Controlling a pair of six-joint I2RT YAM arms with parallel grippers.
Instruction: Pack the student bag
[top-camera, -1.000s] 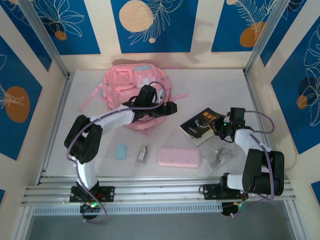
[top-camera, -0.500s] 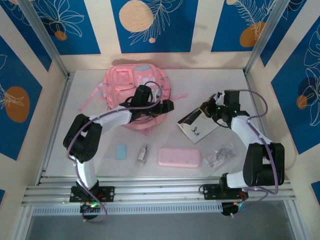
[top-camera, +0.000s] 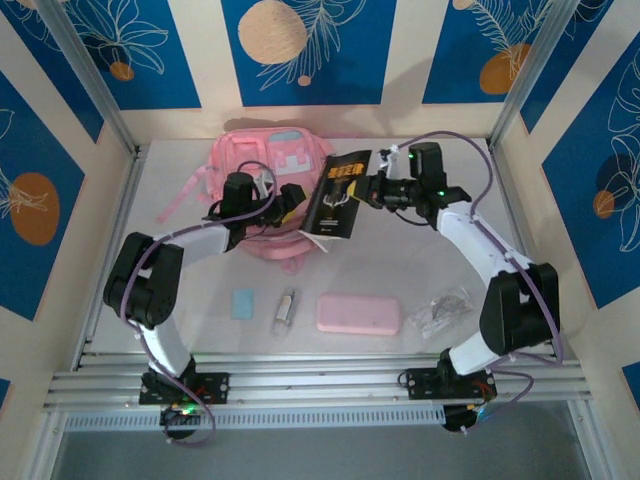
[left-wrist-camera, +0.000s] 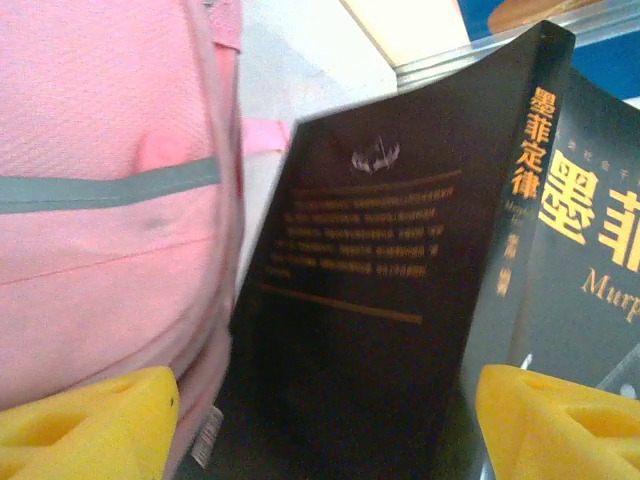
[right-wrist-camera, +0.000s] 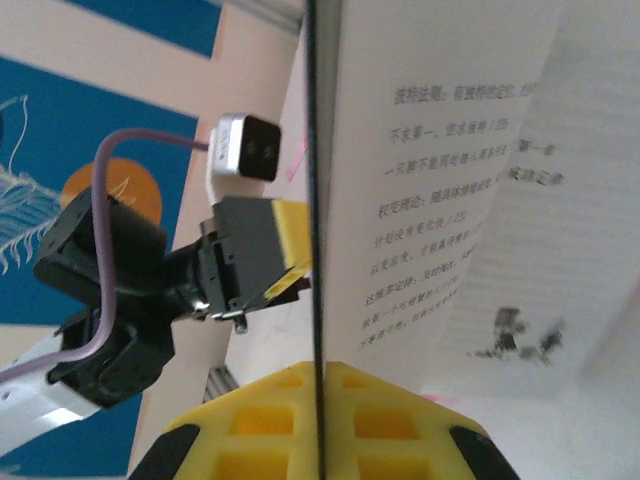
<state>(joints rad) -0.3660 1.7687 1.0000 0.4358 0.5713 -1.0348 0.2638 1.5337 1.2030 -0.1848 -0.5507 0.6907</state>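
Right arm had swung up and leftward since a second before, carrying the black book (top-camera: 338, 195) off the tabletop (top-camera: 450, 170) to the right flank of the student bag (top-camera: 262, 160). Left arm had drawn back a little to the left.

Right tool (top-camera: 368, 190) was clamped on the book, pinching one cover at its edge. Right wrist view showed that cover edge-on between the yellow fingers (right-wrist-camera: 230, 440), with printed pages fanned open to the right. Book was held off the surface, roughly upright and tilted.

Left tool (top-camera: 288, 203) stood wide with nothing gripped, at the bag's near front. In its wrist view the book's back cover and spine sat between the spread fingers, with pink bag fabric and grey trim to the left. Contact between left fingers and book: could not tell.

Student bag lay flat at the far centre-left of the tabletop, straps trailing left.

Near edge, left to right, all apart:
- small blue card (top-camera: 243, 303)
- small metal object (top-camera: 286, 307)
- pink pencil case (top-camera: 358, 314)
- crumpled clear packet (top-camera: 443, 312)
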